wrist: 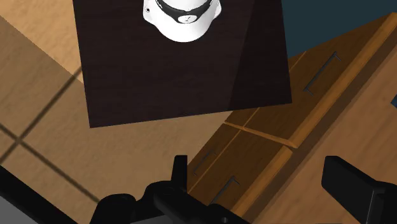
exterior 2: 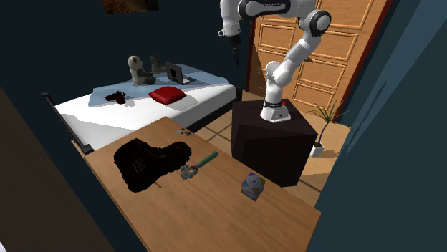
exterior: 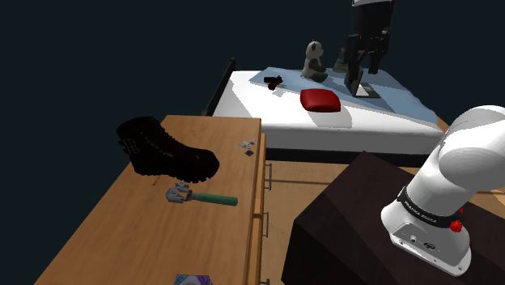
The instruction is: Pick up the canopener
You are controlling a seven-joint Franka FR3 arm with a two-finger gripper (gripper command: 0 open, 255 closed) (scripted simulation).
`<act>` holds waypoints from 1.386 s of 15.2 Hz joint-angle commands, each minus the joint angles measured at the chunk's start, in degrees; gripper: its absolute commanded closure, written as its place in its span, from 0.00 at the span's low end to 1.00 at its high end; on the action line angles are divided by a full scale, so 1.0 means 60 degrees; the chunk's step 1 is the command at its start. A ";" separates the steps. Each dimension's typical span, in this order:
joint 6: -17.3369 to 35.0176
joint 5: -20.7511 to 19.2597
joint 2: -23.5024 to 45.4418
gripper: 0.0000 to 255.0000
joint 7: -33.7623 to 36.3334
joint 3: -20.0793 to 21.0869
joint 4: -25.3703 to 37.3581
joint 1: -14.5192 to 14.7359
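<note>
The can opener (exterior: 199, 197) lies flat on the wooden dresser top (exterior: 121, 235). It has a green handle and a grey metal head, and its head end nearly touches the toe of a black boot (exterior: 166, 151). In the second exterior view the can opener (exterior 2: 198, 166) lies just right of the boot (exterior 2: 150, 163). My gripper (exterior: 364, 77) hangs high in the air, far from the dresser and above the stand side. It is also high up in the second exterior view (exterior 2: 234, 57). In the wrist view its fingers (wrist: 180, 170) stand wide apart with nothing between them, so the gripper (wrist: 264, 191) is open.
A small patterned cube (exterior 2: 252, 186) sits near the dresser's front edge. A small grey item (exterior: 247, 146) lies near the back corner. The dark stand (wrist: 184, 70) borders the drawer fronts (wrist: 286, 127). A bed (exterior: 267, 113) behind holds a teddy bear (exterior: 313, 61), a red cushion (exterior: 319, 99) and a laptop.
</note>
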 commanded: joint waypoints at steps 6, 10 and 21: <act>0.1715 0.0246 0.0826 0.00 -0.0273 0.0389 -0.0576 0.0471; 0.3074 0.0421 0.1683 0.00 -0.0490 0.0721 -0.0824 0.0837; 0.6524 0.0577 0.4703 0.00 -0.0947 0.1682 -0.0539 0.1720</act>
